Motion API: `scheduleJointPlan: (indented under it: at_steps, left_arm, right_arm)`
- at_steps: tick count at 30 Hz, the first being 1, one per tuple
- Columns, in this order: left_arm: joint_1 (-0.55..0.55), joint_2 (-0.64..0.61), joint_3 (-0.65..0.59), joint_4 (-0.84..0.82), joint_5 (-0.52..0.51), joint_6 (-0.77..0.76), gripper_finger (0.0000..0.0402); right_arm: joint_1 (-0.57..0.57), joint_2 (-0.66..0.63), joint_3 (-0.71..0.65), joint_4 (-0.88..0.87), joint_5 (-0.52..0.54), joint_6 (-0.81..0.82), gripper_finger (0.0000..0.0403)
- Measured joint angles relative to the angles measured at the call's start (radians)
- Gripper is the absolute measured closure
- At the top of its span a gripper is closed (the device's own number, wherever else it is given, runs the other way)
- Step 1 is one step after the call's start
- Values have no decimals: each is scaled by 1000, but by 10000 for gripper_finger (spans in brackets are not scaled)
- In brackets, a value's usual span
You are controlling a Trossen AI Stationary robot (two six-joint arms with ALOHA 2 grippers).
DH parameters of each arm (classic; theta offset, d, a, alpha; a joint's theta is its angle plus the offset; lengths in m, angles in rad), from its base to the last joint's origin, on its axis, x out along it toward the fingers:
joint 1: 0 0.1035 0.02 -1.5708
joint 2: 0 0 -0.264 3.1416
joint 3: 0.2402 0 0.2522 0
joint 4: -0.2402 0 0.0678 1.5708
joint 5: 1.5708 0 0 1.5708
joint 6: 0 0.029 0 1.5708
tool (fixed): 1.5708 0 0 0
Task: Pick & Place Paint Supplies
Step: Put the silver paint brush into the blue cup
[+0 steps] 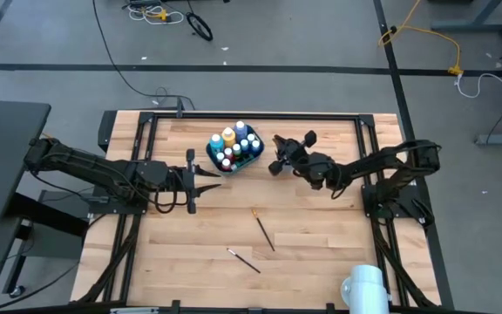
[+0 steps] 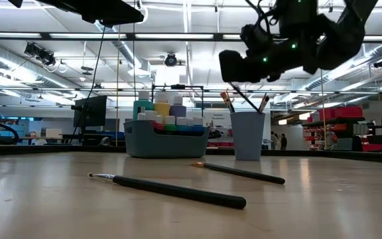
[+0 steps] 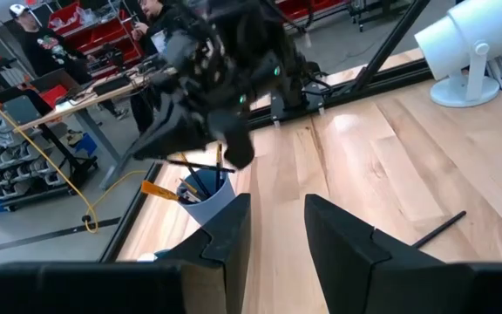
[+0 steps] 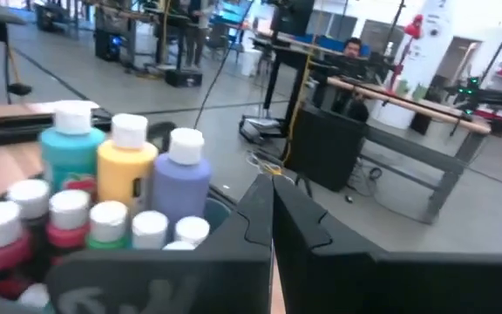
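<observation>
From above, the teal bin (image 1: pixel 234 149) is sitting toward twelve o'clock on the wooden table (image 1: pixel 321 235), packed with white-capped paint bottles (image 1: pixel 234 139) whose lower halves are hiding behind its wall; the right gripper (image 1: pixel 279 155) is hanging just beside it at three o'clock and covering whatever stands beneath, while the left gripper (image 1: pixel 200 179) is waiting near its seven o'clock. Two paintbrushes are lying loose toward six o'clock, one (image 1: pixel 263 228) mid-table and another (image 1: pixel 243 260) nearer the edge, and a white lamp-like object (image 1: pixel 362 288) is being cut off by the frame at five o'clock. At table height, the near brush (image 2: pixel 168 189) and the far brush (image 2: pixel 239 172) are lying flat, the bin (image 2: pixel 166 141) is showing only bottle tops, and a grey-blue cup (image 2: pixel 247 135) beside it is holding brushes (image 2: pixel 245 98) partly masked by the right gripper (image 2: pixel 244 66) above. Past the left arm's fingers (image 3: pixel 338 240), which are standing apart with nothing between them, the cup (image 3: pixel 206 194) is sitting half hidden, and several brush handles are poking out. The right arm's fingers (image 4: pixel 295 218) are pressing together on nothing; bottles (image 4: pixel 129 166) are crowding blurred alongside them.
</observation>
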Motion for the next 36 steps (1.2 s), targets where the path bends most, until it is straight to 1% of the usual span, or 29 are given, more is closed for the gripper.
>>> scheduleJointPlan:
  at_steps: [5, 9, 11, 17, 19, 22, 25, 27, 30, 36]
  left_arm:
    - [0, 0, 0, 2, 0, 0, 283]
    - [0, 0, 0, 1, 0, 0, 283]
    - [0, 0, 0, 1, 0, 0, 283]
    - [0, 0, 0, 1, 0, 1, 283]
    - [0, 0, 0, 1, 0, 1, 283]
    - [0, 0, 0, 1, 0, 1, 283]
    - [0, 0, 0, 1, 0, 1, 283]
    - [0, 0, 0, 1, 0, 1, 283]
    - [0, 0, 0, 1, 0, 0, 283]
    - [0, 0, 0, 0, 0, 0, 283]
  right_arm:
    - [-35, 44, 3, 12, -13, -12, 403]
    - [-48, 59, 4, 17, -75, -2, 403]
    - [-51, 61, 4, 27, -81, -19, 403]
    - [-51, 61, 4, 266, -81, -132, 403]
    - [-51, 60, 4, 293, -81, -150, 403]
    - [-66, 60, 4, 213, -81, -138, 403]
    - [-82, 60, 4, 83, -82, -57, 403]
    - [-90, 60, 4, 33, -81, -32, 403]
    - [-100, 60, 4, 16, -83, -7, 403]
    - [-103, 60, 4, 18, -168, -1, 398]
